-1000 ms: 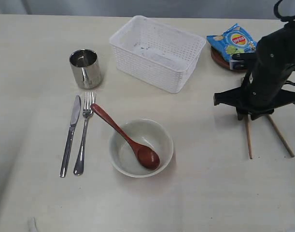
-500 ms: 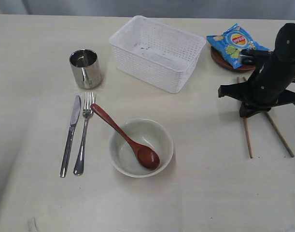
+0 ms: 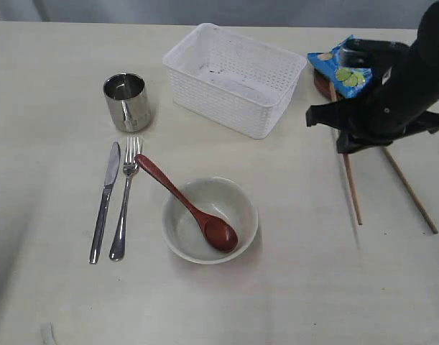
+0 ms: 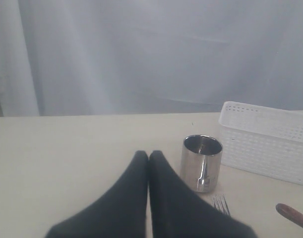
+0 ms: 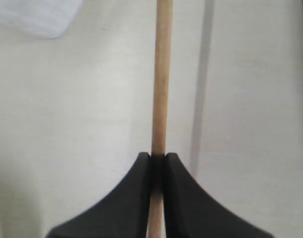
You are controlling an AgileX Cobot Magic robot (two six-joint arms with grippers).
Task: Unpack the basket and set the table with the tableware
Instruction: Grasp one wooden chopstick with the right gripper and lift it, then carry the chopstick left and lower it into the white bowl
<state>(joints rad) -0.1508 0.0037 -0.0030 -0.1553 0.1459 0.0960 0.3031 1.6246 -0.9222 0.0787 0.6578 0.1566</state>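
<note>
My right gripper [image 3: 345, 146] [image 5: 157, 156] is shut on one wooden chopstick [image 3: 352, 190] [image 5: 161, 74] and holds it just above the table [image 3: 291, 287]. The second chopstick [image 3: 411, 192] lies flat to its right. The white basket [image 3: 226, 100] [image 4: 265, 144] stands at the back with nothing showing inside. The steel cup [image 3: 126, 102] [image 4: 201, 162], knife [image 3: 104, 201], fork [image 3: 125, 198] [image 4: 220, 203] and pale bowl [image 3: 185, 231] are laid out on the left, with the wooden spoon [image 3: 187, 201] resting in the bowl. My left gripper [image 4: 149, 154] is shut on nothing, well away from the cup.
A blue crisp packet [image 3: 345, 65] lies on the small brown plate [image 3: 320, 85] at the back right, partly behind my right arm. A pale curtain hangs beyond the table's far edge in the left wrist view.
My right gripper has moved left and toward the back, carrying one chopstick away from the other. The second chopstick and the rest have stayed put.
</note>
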